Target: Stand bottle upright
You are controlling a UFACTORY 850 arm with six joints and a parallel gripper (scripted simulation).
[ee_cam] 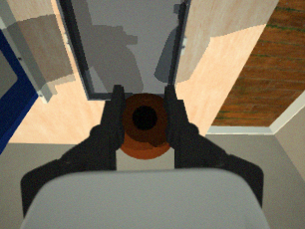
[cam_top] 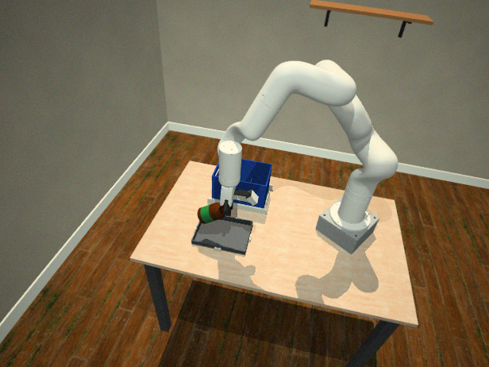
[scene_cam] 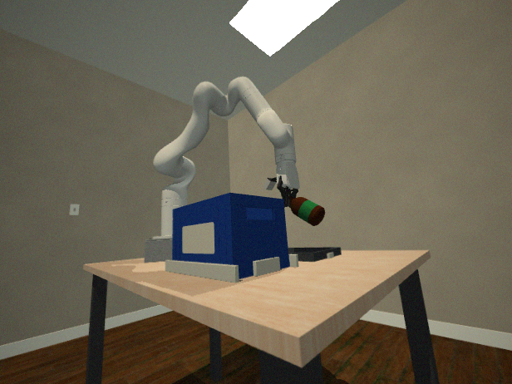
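The brown bottle (cam_top: 210,213) (scene_cam: 307,210) with a green band hangs tilted in the air, its base pointing away from the arm and a little downward. My gripper (cam_top: 226,208) is shut on the bottle near its neck end. In the wrist view the fingers clamp the bottle (ee_cam: 145,126) from both sides, seen end on. The dark grey tray (cam_top: 222,235) lies flat on the table below and in front of the bottle; it also shows in the wrist view (ee_cam: 130,47) and at the table's far side (scene_cam: 314,253).
The blue crate (cam_top: 248,181) stands behind the tray between pale blocks (scene_cam: 202,270). The arm's base (cam_top: 348,226) sits at the table's right. The table's left edge is close to the tray.
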